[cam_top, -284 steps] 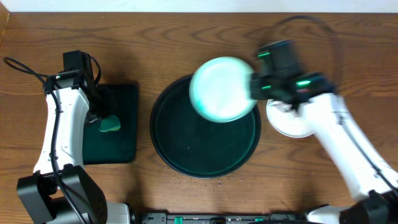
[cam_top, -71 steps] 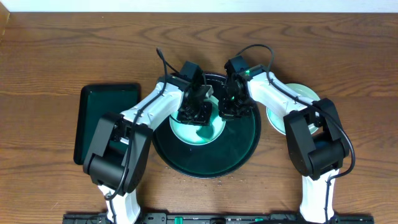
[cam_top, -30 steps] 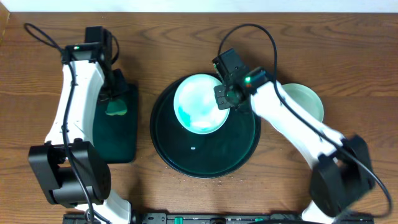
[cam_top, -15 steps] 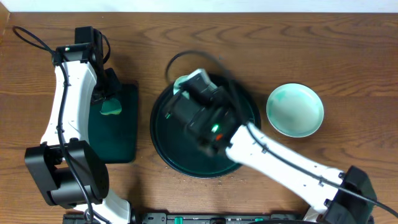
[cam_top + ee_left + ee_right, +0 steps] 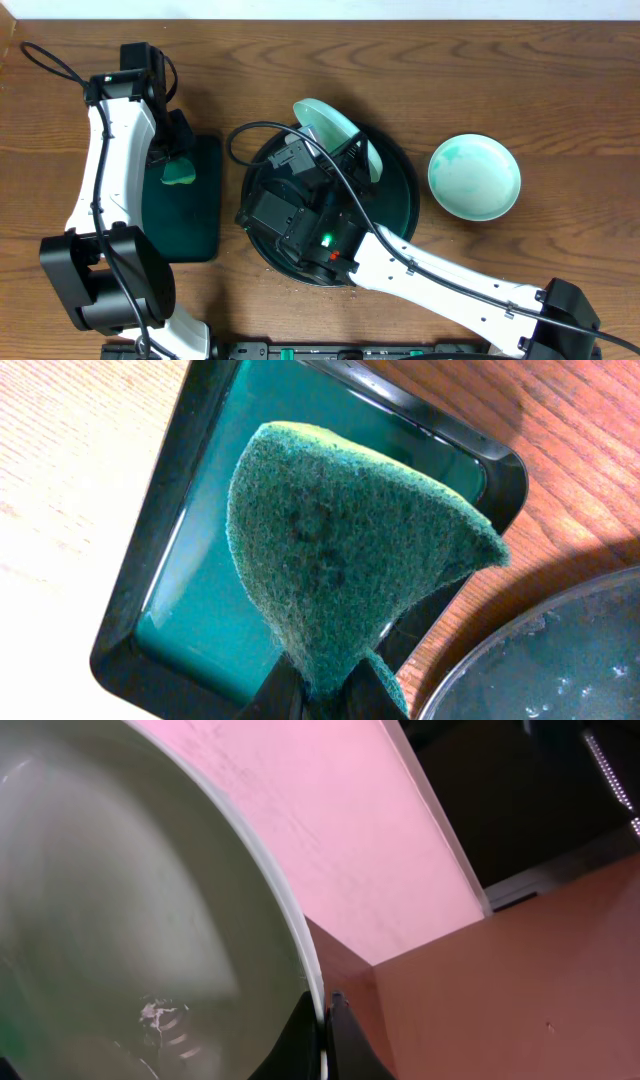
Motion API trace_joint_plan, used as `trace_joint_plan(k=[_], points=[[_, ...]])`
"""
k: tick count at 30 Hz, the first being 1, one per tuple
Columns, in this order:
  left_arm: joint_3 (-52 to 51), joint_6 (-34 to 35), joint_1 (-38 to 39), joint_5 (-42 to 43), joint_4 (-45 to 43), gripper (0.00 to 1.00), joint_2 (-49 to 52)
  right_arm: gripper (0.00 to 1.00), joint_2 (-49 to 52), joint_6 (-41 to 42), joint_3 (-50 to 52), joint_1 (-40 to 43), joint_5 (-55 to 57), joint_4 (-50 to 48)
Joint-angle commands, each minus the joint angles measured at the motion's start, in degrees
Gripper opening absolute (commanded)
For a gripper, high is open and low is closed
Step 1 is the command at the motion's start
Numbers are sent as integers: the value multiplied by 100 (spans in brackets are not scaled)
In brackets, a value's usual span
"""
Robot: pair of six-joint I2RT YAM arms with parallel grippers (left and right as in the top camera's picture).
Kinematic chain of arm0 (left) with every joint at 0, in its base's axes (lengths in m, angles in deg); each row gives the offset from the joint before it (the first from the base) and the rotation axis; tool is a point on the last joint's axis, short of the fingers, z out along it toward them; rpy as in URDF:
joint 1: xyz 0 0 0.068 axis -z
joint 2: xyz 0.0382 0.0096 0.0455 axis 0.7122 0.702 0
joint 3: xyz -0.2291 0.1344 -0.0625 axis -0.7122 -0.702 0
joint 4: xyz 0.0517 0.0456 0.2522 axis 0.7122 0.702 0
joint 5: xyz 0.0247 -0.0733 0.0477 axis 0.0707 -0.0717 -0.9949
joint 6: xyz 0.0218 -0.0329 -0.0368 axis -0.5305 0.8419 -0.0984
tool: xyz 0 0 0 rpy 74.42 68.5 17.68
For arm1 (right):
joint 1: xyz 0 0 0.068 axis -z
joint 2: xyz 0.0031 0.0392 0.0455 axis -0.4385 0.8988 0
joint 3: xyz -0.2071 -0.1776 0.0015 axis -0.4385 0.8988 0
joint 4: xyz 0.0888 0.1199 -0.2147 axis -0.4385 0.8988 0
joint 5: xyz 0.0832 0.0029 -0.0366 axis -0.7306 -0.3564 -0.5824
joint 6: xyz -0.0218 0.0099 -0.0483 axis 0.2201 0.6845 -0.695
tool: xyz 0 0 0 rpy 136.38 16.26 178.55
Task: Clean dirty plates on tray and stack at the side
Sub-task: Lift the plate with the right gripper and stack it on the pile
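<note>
R gripper clamped on rim of one plate, held above round tray and tipped steeply on edge. From overhead its long axis runs far-left to near-right. Second plate lies flat on table, right of tray. L gripper pinches sponge over rect. tray.

A small rectangular dark green tray with a raised rim lies on the left part of the brown wood-grain worktop, its long sides running front to back. A green scouring sponge is over the tray's far half. Close up, the sponge is coarse and fibrous with darker smudges, bent into a cone that narrows to its lower tip, with the tray's glossy teal floor behind it.
</note>
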Motion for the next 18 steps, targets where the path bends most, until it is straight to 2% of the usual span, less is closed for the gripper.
trace_joint_plan(k=[1, 8, 15, 18], points=[[-20, 28, -26, -17, 11, 7, -2, 1, -111, -24, -26, 68, -442, 15], [-20, 28, -26, -17, 13, 7, -2, 1, -111, 522, -24, 922, -4153, 306], [-20, 28, -24, -15, 17, 7, -2, 1, -170, 315, -26, 2594, -8253, -2], [-20, 28, -24, -13, 17, 7, -2, 1, -269, 317, -26, 3484, -9471, 31]])
